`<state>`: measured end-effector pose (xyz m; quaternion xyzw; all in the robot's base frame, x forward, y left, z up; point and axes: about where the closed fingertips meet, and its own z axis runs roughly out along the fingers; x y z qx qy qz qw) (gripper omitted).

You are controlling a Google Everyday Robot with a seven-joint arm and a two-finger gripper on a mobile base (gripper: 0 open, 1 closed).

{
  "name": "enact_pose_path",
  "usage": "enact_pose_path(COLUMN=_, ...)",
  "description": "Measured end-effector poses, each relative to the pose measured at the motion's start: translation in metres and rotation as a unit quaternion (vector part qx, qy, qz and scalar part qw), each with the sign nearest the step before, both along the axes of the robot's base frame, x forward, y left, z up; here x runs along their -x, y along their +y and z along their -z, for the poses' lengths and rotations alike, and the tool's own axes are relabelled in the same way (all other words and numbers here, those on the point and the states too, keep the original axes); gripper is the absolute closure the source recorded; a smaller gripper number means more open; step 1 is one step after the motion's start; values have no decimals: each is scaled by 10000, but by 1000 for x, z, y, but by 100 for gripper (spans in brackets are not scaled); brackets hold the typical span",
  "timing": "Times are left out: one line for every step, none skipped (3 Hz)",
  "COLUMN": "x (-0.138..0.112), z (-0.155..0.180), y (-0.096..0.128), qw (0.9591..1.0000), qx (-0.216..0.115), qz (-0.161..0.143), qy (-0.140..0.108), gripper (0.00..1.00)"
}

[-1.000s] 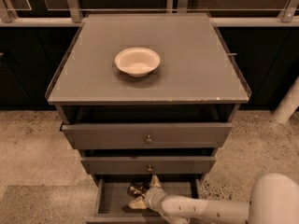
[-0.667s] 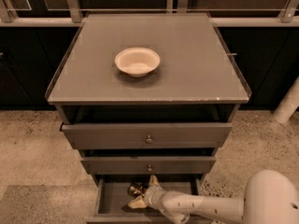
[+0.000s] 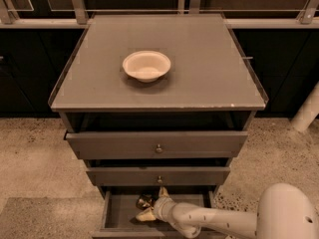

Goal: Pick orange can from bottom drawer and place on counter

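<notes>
The orange can [image 3: 144, 201] lies in the open bottom drawer [image 3: 117, 217], left of the middle, small and shiny with dark patches. My gripper [image 3: 152, 203] is down inside that drawer, reaching in from the right on a white arm. Its pale fingers [image 3: 145, 215] stand spread apart, one behind and one in front of the can, close around its right side. I cannot tell if they touch it. The counter [image 3: 199, 68] is the flat grey cabinet top above.
A cream-white bowl [image 3: 146, 65] sits on the counter, left of centre. The two upper drawers [image 3: 158, 145] are slightly pulled out and overhang the bottom drawer. My white arm's bulky body [image 3: 286, 213] fills the lower right. A white post [image 3: 306, 111] stands at the right.
The arm's white body has shifted a little to the left. The gripper stays at the can in the bottom drawer, with no clear change in its fingers.
</notes>
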<state>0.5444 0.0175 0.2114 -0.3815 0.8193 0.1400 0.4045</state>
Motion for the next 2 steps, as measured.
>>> enact_pose_path(x=-12, z=15, y=2, qw=10000, qx=-86, qz=31, qy=11, gripper=0)
enact_pose_path(x=-22, z=32, y=2, qw=9998, qx=-119, qz=67, qy=110, gripper=0)
